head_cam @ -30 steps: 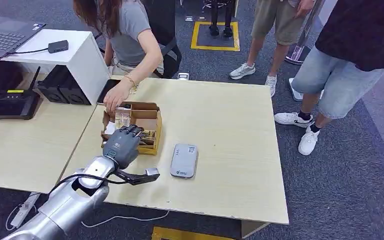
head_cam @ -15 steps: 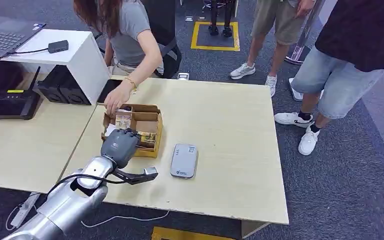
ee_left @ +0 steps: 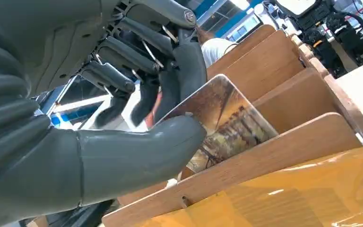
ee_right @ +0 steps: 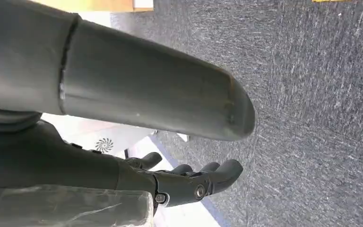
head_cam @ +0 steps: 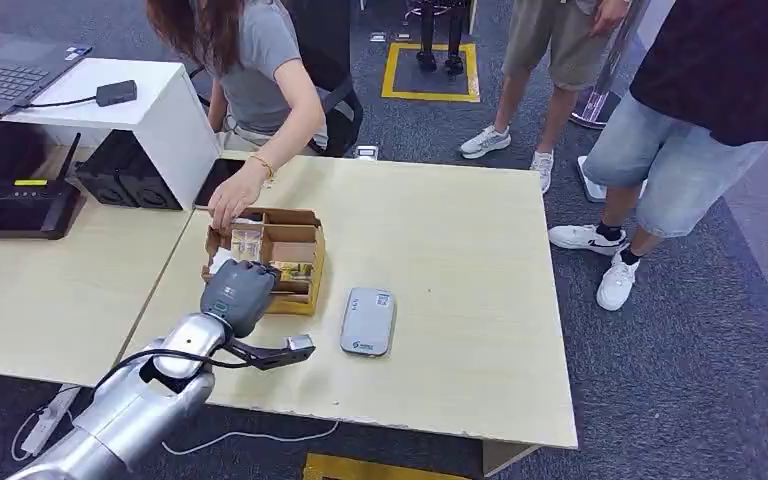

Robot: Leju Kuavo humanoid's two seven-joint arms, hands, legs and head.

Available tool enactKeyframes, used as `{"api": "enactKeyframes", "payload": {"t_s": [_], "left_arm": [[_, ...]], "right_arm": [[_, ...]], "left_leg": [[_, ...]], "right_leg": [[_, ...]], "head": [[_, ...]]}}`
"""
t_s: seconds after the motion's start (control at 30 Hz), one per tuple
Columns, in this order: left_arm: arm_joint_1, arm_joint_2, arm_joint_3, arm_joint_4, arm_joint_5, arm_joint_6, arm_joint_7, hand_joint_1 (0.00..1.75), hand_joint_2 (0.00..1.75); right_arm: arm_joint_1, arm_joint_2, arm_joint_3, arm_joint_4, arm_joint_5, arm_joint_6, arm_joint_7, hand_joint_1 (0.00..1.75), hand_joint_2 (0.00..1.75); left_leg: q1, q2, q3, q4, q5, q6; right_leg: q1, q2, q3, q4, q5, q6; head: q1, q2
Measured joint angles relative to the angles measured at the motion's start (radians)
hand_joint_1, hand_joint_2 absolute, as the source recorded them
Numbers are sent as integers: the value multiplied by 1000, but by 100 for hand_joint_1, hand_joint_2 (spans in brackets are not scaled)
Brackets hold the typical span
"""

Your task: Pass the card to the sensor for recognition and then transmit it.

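My left hand (head_cam: 236,291) reaches into the near left part of the wooden card box (head_cam: 310,268) on the table. In the left wrist view its thumb (ee_left: 142,151) and fingers (ee_left: 189,61) pinch a picture card (ee_left: 227,124) that stands in a slot of the box (ee_left: 283,156). The grey card sensor (head_cam: 367,321) lies flat on the table just right of the box. My right hand (ee_right: 189,182) hangs over the carpet, fingers apart and holding nothing.
A person's hand (head_cam: 228,204) rests on the far left corner of the box. More people stand beyond the table's (head_cam: 460,260) far and right edges. A second table (head_cam: 60,290) on the left carries a black device (head_cam: 28,208). A cable hangs below the near edge.
My left hand has sunk a little lower into the box and its fingers have closed on the card. The person's hand stays at the box's far corner.
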Motion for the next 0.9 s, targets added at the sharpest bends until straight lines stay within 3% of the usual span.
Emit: {"api": "enactKeyframes", "payload": {"t_s": [0.23, 0.4, 0.67, 0.9], "left_arm": [[1, 0, 1, -2, -5, 3, 0, 175, 175], [-7, 8, 9, -61, 13, -8, -3, 175, 175], [-90, 13, 37, -171, 65, -47, -10, 175, 175], [-128, 14, 47, -203, 88, -70, -19, 175, 175]], "right_arm": [[0, 0, -1, 0, 0, 0, 0, 0, 0], [1, 0, -1, 0, 2, 0, -5, 0, 0], [1, 0, -1, 0, 8, 0, -7, 0, 0], [0, 2, -1, 2, 9, 3, -7, 0, 0]], "left_leg": [[0, 0, 0, 0, 0, 0], [0, 0, 0, 0, 0, 0], [0, 0, 0, 0, 0, 0], [0, 0, 0, 0, 0, 0]], "right_leg": [[0, 0, 0, 0, 0, 0], [0, 0, 0, 0, 0, 0], [0, 0, 0, 0, 0, 0], [0, 0, 0, 0, 0, 0]], "head": [[0, 0], [0, 0], [0, 0], [0, 0]]}}
